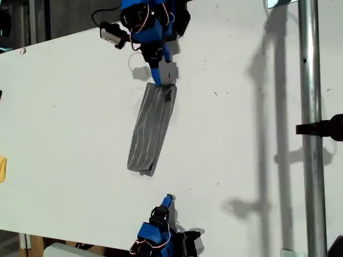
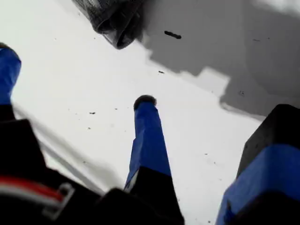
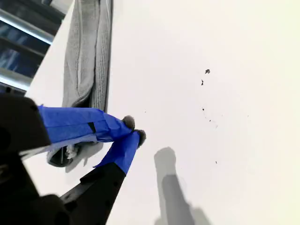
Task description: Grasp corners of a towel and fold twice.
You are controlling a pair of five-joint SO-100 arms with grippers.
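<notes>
The grey striped towel point(image 1: 153, 128) lies on the white table point(image 1: 241, 134) as a long narrow folded strip. Its far end lies under the tip of my second gripper point(image 1: 161, 79). In the second wrist view the towel point(image 3: 89, 51) runs alongside that gripper point(image 3: 133, 130), which is shut, its tips meeting just off the cloth's edge over bare table. My first gripper point(image 1: 169, 199) stands open a short way from the strip's near end. The first wrist view shows that rumpled end of the towel point(image 2: 115, 21) ahead of the gripper point(image 2: 75, 82), apart from its fingers. The single corners cannot be made out.
A metal pole point(image 1: 311, 107) with a black clamp point(image 1: 321, 128) stands at the exterior view's right and casts shadows on the table. A yellow object point(image 1: 1, 168) shows at that view's left edge. Small dark specks point(image 3: 206, 71) dot the tabletop.
</notes>
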